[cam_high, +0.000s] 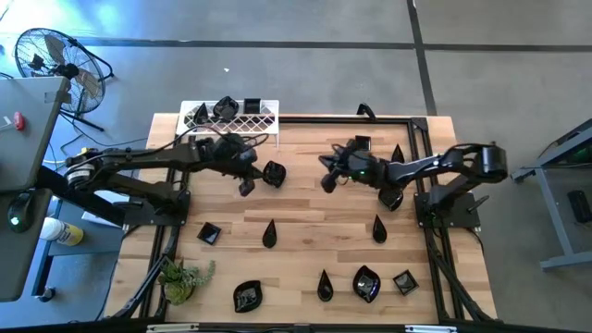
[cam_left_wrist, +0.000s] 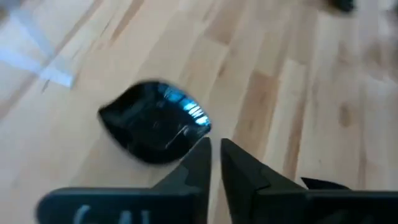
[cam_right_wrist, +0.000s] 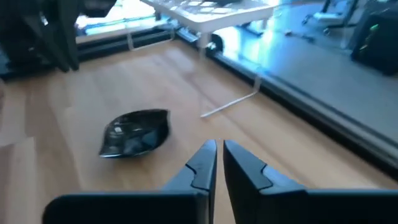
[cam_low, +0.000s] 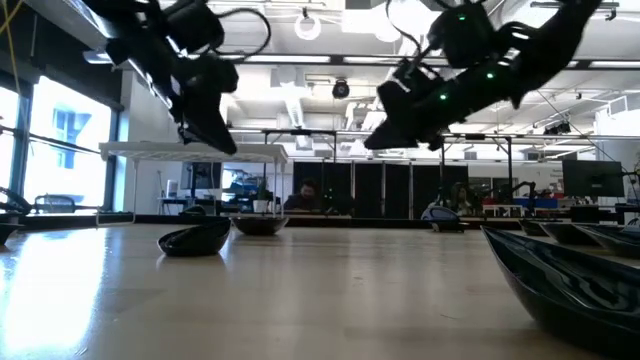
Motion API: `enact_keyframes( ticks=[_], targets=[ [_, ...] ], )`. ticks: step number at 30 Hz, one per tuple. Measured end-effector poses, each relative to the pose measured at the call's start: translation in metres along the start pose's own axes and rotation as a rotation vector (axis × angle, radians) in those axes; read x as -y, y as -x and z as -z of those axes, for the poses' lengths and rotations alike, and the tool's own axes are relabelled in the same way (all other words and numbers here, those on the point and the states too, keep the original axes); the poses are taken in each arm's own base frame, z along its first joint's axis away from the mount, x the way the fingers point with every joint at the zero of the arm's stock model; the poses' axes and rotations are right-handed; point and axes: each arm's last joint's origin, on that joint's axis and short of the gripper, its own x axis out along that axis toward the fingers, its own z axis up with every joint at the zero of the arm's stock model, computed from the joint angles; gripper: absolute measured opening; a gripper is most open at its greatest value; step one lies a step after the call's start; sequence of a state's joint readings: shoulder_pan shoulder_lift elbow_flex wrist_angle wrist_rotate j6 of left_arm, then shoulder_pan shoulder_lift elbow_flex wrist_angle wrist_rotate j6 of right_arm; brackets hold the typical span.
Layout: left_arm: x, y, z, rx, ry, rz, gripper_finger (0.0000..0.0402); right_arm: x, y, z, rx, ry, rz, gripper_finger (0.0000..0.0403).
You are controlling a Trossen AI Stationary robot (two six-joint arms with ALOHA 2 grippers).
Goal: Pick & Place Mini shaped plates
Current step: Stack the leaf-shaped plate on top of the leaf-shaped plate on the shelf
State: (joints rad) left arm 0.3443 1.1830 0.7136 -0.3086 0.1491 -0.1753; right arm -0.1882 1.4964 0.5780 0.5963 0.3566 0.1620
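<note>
Worktop (cam_high: 305, 208): wooden, black plates scattered toward the near edge.
Rack (cam_high: 242, 118): white wire, at the far-left corner, holding plates.
Left gripper (cam_high: 247, 188): raised off the wood, fingers nearly together, empty, just beside a leaf plate (cam_high: 274, 173) lying flat.
Right gripper (cam_high: 328, 181): raised mid-worktop, fingers almost closed, holding nothing.
</note>
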Motion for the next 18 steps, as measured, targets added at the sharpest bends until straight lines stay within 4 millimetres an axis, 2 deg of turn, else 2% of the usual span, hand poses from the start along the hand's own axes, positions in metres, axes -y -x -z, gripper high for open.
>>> enact_keyframes(
  ticks=[4,7,11,18],
  targets=[
    [-0.004,-0.017,0.004,-0.079,0.232,-0.042,0.0089,0.009,0.015,0.002,0.043,-0.005,0.017,0.0012],
    [-0.007,-0.027,0.005,-0.091,0.338,-0.092,0.0111,0.013,0.023,0.006,0.064,-0.011,0.014,0.0005],
    [-0.012,-0.042,0.008,-0.097,0.421,-0.167,0.0119,0.016,0.031,0.010,0.099,-0.022,0.008,0.0002],
    [-0.017,-0.060,0.017,-0.145,0.516,-0.236,0.0120,0.017,0.033,0.013,0.101,0.013,-0.003,0.0008]
  ],
)
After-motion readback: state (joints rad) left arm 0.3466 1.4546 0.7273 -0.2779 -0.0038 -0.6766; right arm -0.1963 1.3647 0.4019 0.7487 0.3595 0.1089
